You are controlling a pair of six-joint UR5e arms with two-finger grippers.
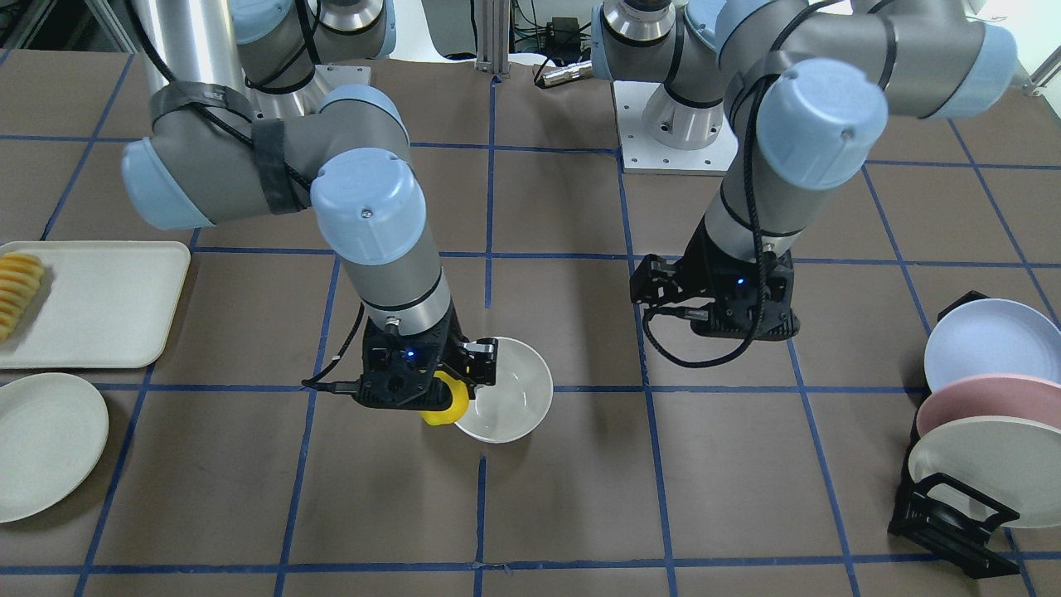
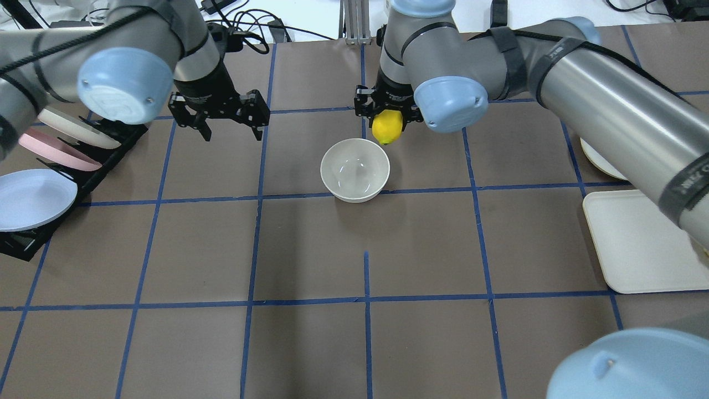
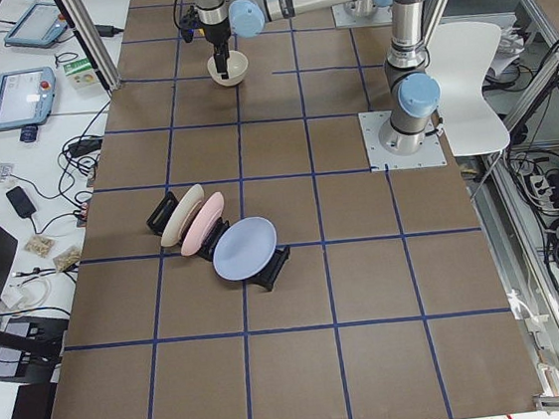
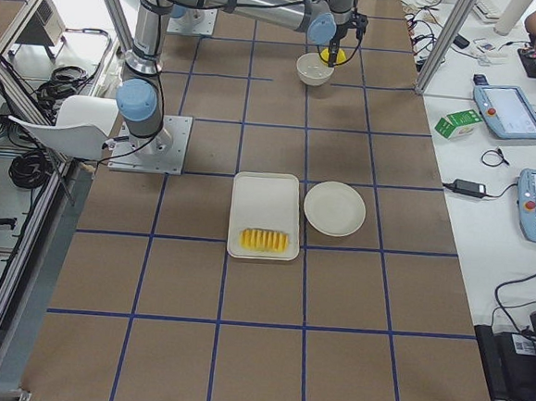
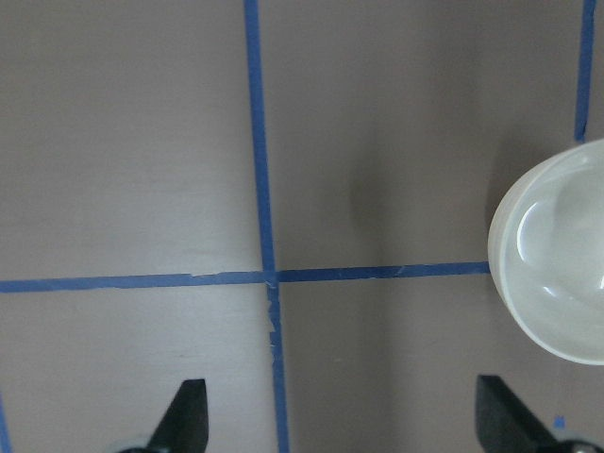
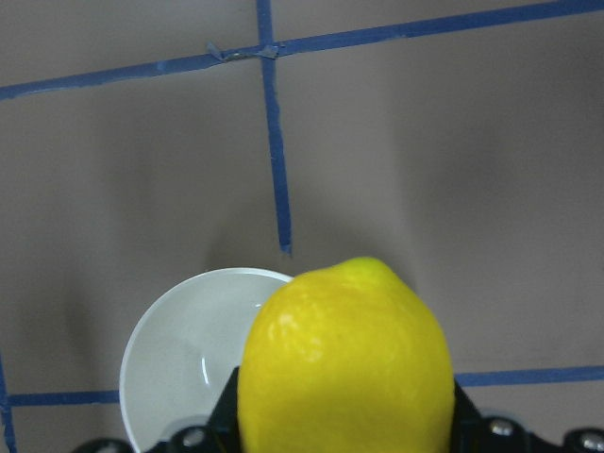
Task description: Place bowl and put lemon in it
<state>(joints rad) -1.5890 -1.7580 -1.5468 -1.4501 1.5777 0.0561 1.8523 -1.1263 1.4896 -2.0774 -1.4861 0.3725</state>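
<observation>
The off-white bowl stands upright and empty near the table's middle; it also shows in the front view. My right gripper is shut on the yellow lemon and holds it in the air just beside the bowl's rim. In the right wrist view the lemon hangs partly over the bowl. My left gripper is open and empty, off to the bowl's side. In the left wrist view its fingertips are wide apart, with the bowl at the right edge.
A black rack with a white, a pink and a pale blue plate stands on my left side. On my right lie a white tray with sliced yellow pieces and a flat cream plate.
</observation>
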